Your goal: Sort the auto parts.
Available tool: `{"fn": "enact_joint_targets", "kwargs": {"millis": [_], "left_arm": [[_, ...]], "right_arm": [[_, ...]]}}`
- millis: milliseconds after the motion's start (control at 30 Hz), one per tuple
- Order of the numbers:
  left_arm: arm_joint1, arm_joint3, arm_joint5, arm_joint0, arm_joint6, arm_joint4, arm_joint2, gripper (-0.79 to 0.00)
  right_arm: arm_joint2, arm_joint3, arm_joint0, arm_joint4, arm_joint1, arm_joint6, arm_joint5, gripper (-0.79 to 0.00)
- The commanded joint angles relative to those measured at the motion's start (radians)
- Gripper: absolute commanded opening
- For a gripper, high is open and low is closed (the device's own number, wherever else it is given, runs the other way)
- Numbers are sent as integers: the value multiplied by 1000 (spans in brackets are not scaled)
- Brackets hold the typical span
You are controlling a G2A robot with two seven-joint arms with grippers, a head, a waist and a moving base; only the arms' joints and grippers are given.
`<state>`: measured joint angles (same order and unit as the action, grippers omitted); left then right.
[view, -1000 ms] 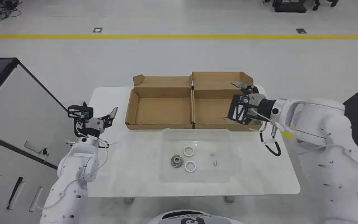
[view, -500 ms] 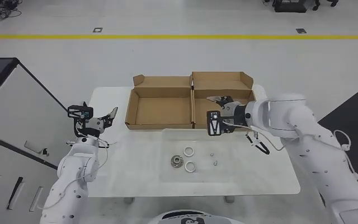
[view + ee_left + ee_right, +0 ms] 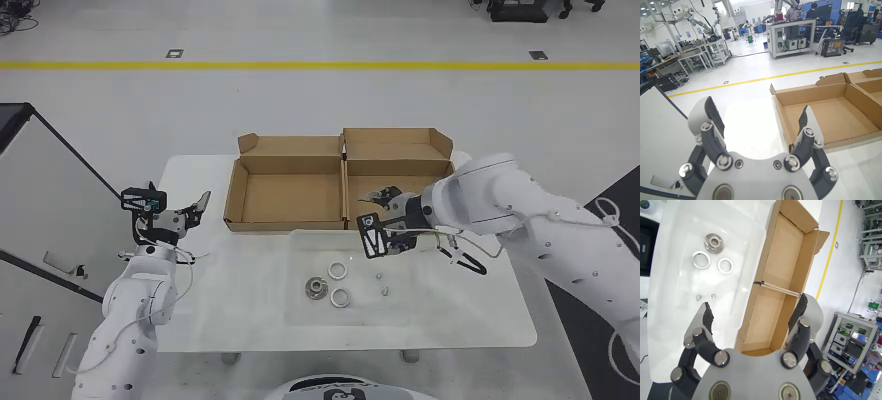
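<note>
A clear tray (image 3: 400, 300) at the table's front holds a flanged metal hub (image 3: 318, 289), two white rings (image 3: 338, 270) (image 3: 341, 297) and two small nuts (image 3: 379, 275) (image 3: 385, 291). Behind it, side by side, stand two open cardboard boxes, left (image 3: 285, 198) and right (image 3: 400, 195). My right gripper (image 3: 374, 214) hangs open over the right box's front wall, beside the tray's back edge. In the right wrist view, the gripper (image 3: 754, 300) straddles that wall, with the hub (image 3: 713, 243), rings (image 3: 701, 259) (image 3: 725, 265) and nuts (image 3: 698, 297) beyond. My left gripper (image 3: 193, 208) (image 3: 757, 103) is open and holds nothing, off the table's left edge.
Both boxes are bare inside (image 3: 764, 317) (image 3: 829, 113). A white board (image 3: 50, 200) leans to the left of the table. The white tabletop (image 3: 470, 310) runs on to the right of the tray.
My right arm has swung left from the right box's right side to its front wall, nearer the tray. The left arm has kept still.
</note>
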<state>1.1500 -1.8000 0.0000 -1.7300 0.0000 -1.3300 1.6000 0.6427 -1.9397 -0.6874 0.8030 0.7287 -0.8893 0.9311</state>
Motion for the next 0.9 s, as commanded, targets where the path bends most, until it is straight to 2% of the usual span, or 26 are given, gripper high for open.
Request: {"fn": "enact_joint_targets", "kwargs": {"millis": [0, 200, 400, 633, 867], "left_arm": [[0, 0, 0, 0, 0, 0, 0, 0], [0, 0, 0, 0, 0, 0, 0, 0], [0, 0, 0, 0, 0, 0, 0, 0], [0, 0, 0, 0, 0, 0, 0, 0], [0, 0, 0, 0, 0, 0, 0, 0]], "right_arm": [[-76, 0, 54, -59, -12, -21, -22, 0], [-226, -14, 167, -226, -28, -106, -107, 0], [-325, -10, 240, -293, -28, -150, -151, 0], [-393, 5, 253, -330, -23, -189, -190, 0], [-407, 35, 229, -358, -15, -229, -245, 0]]}}
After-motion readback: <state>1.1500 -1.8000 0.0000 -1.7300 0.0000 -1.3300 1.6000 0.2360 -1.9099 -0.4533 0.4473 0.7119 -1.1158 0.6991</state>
